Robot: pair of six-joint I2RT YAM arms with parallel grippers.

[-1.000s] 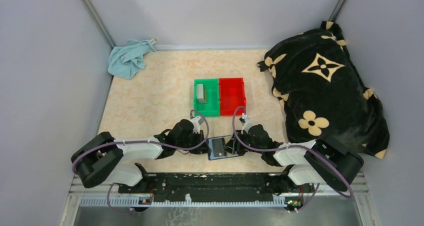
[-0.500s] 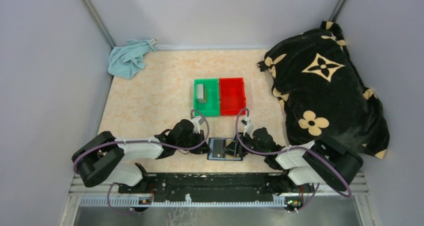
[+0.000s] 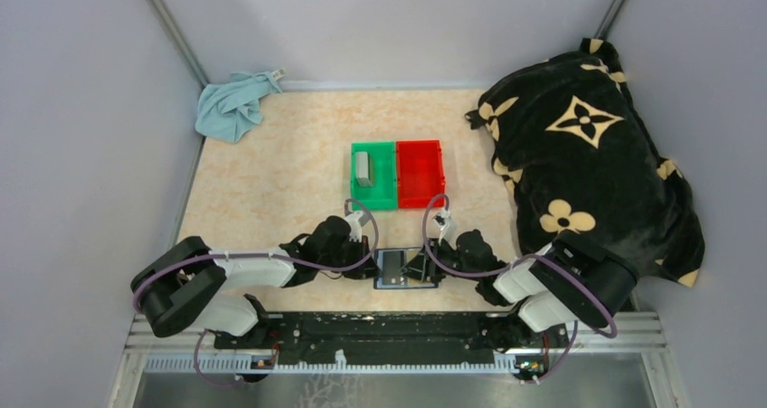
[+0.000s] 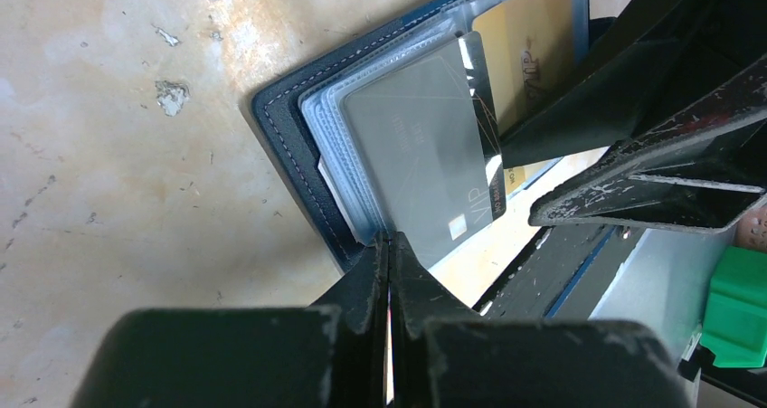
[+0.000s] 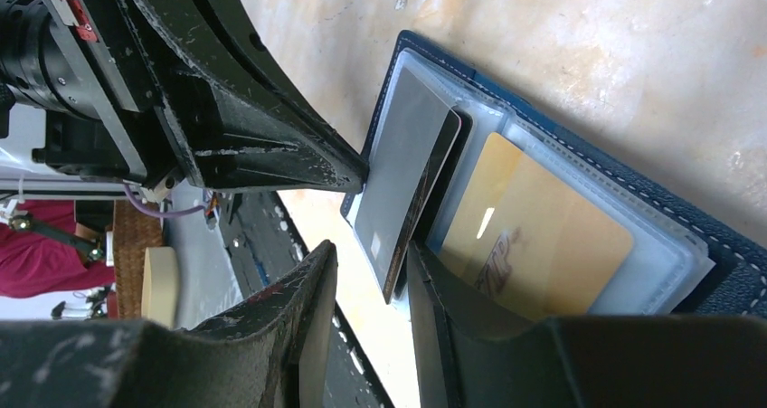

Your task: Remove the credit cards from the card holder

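Top external view: the marbled table carries a black flowered blanket at the right, with a green bin and a red bin side by side at mid-table. Both arms are bent inward at the near edge over the card holder, which lies open between them. The left gripper has its jaws pressed together with the tips at the holder's left edge. Whether a sleeve edge is nipped between them I cannot tell. The right gripper has its jaws slightly apart, straddling the free end of the grey card, which is tilted up and partly out of its clear sleeve. The gold card is fully seated in the neighbouring pocket. The main risk, I judge, is an off-centre close on that thin, raised edge, which could make the card flick aside or slip back. If the left tips hold weakly, pulling could drag the whole holder along. The two grippers are also very near each other and could knock together.
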